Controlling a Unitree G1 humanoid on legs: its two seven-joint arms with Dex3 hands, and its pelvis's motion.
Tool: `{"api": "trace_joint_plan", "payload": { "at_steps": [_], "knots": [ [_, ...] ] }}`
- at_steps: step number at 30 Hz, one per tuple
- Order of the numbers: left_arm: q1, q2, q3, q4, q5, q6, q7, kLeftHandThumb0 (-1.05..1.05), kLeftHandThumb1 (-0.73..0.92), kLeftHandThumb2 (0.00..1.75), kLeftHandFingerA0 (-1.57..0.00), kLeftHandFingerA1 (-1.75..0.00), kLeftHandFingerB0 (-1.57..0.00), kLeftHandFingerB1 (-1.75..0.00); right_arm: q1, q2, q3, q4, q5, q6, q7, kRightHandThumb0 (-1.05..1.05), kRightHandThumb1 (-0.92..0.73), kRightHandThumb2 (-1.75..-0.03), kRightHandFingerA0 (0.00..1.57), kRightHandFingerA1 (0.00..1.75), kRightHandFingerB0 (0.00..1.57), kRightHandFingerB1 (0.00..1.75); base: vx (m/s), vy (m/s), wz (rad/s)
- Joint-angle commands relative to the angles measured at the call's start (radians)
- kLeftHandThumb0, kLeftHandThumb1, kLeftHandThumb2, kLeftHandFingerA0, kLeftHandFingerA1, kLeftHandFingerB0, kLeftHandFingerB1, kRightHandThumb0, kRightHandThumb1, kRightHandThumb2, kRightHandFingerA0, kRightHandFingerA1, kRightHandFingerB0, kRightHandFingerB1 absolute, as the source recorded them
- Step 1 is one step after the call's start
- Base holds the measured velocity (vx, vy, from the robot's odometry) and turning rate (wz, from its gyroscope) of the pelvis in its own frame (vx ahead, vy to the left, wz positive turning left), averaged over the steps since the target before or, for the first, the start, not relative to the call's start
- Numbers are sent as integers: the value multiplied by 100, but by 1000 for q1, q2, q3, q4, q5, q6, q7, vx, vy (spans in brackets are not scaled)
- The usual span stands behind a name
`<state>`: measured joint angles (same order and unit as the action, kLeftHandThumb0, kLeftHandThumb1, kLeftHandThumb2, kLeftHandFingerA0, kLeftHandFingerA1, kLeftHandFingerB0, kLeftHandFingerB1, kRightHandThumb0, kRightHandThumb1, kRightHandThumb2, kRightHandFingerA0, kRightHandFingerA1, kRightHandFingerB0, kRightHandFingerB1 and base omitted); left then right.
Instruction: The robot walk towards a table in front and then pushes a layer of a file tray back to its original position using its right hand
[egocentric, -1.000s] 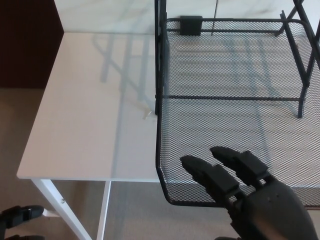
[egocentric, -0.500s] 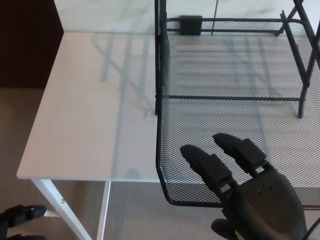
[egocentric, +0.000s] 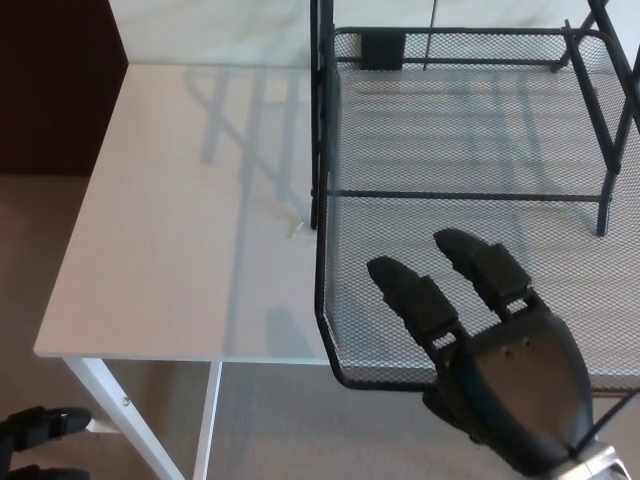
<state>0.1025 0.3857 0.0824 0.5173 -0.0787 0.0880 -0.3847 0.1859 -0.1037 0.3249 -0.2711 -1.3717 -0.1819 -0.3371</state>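
At the lower left corner, part of the left hand (egocentric: 35, 440) is visible beside the white table leg (egocentric: 120, 415); its state cannot be determined. The white table (egocentric: 180, 220) occupies the left and centre of the view. A small pale object (egocentric: 296, 227) lies on the table just beside the black frame post (egocentric: 318, 110) of the file tray. The black mesh tray layer (egocentric: 470, 160) extends forward, with its front rim projecting past the table edge. The right hand (egocentric: 490, 360) is released, holding nothing, its two fingers (egocentric: 415, 300) extended over the mesh above the front rim.
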Motion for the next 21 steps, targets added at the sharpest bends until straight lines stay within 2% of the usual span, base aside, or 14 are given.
{"api": "trace_joint_plan", "payload": {
  "at_steps": [1, 2, 3, 4, 5, 7, 12, 13, 14, 17, 18, 19, 20, 21],
  "knots": [
    [-1, 26, -7, -18, 12, 9, -25, 2, 65, 58, -52, -48, -36, -39, -48, -12, 15, 42, -21, 83, -40, -44, -32, -63, 11, 45, 18, 38, 0, 0, 0],
    [-2, 27, -9, -14, 13, 3, -26, 1, 46, 88, -47, -62, -25, -51, -60, -13, 17, 56, -15, 89, -42, -43, -32, -63, 9, 44, 19, 38, 0, 0, 0],
    [-4, 28, -11, -6, 17, -5, -25, 1, 46, 88, -47, -62, -25, -51, -74, -14, 20, 71, -6, 95, -43, -43, -32, -63, 9, 44, 19, 38, 0, 0, 0],
    [-4, 27, -10, -9, 13, 1, -27, 2, 48, 89, -47, -63, -25, -51, -84, -16, 21, 80, 0, 100, -39, -41, -33, -51, 11, 39, 23, 31, 0, 0, 0],
    [-5, 26, -9, -10, 7, 4, -32, 2, 49, 89, -46, -62, -25, -51, -95, -19, 23, 88, 2, 107, -38, -43, -32, -63, 7, 43, 18, 38, 0, 0, 0],
    [-8, 28, -9, -8, 6, -5, -40, 3, 48, 89, -45, -62, -24, -51, -108, -25, 27, 99, 8, 114, -42, -43, -32, -63, 6, 43, 19, 38, 0, 0, 0],
    [-10, 32, -22, -33, 24, 2, -23, 2, 47, 88, -46, -62, -25, -51, -165, -31, 33, 129, 21, 131, -71, -45, -32, -62, 14, 42, 22, 37, 0, 0, 0],
    [-13, 30, -21, -27, 25, -3, -19, 4, 66, 58, -55, -49, -37, -39, -176, -31, 36, 130, 22, 135, -68, -45, -32, -62, 15, 40, 23, 37, 0, 0, 0],
    [-23, 32, -24, -5, 26, -13, -26, 2, 47, 88, -47, -63, -25, -51, -195, -29, 38, 138, 19, 142, -69, -45, -32, -63, 14, 41, 22, 37, 0, 0, 0],
    [-23, 31, -22, 5, 22, -23, -28, 3, 47, 88, -47, -63, -25, -51, -214, -37, 45, 147, 24, 151, -67, -45, -32, -63, 13, 40, 19, 37, 0, 0, 0],
    [-17, 32, -25, -8, 26, -16, -24, 3, 66, 58, -55, -49, -37, -39, -221, -39, 46, 150, 25, 154, -61, -45, -33, -62, 13, 40, 18, 36, 0, 0, 0],
    [-12, 32, -24, -17, 24, -12, -24, 2, 48, 89, -47, -62, -24, -51, -230, -41, 47, 156, 26, 159, -55, -45, -33, -62, 14, 39, 19, 36, 0, 0, 0],
    [-10, 32, -25, -19, 26, -17, -23, 3, 66, 57, -56, -49, -37, -39, -246, -40, 50, 168, 27, 166, -51, -22, -10, -74, 8, 53, 8, 50, 0, 0, 0],
    [-10, 32, -26, -19, 28, -19, -23, 3, 66, 57, -56, -49, -37, -39, -252, -40, 51, 172, 27, 170, -51, -22, -10, -74, 8, 53, 8, 50, 0, 0, 0]
  ]
}}
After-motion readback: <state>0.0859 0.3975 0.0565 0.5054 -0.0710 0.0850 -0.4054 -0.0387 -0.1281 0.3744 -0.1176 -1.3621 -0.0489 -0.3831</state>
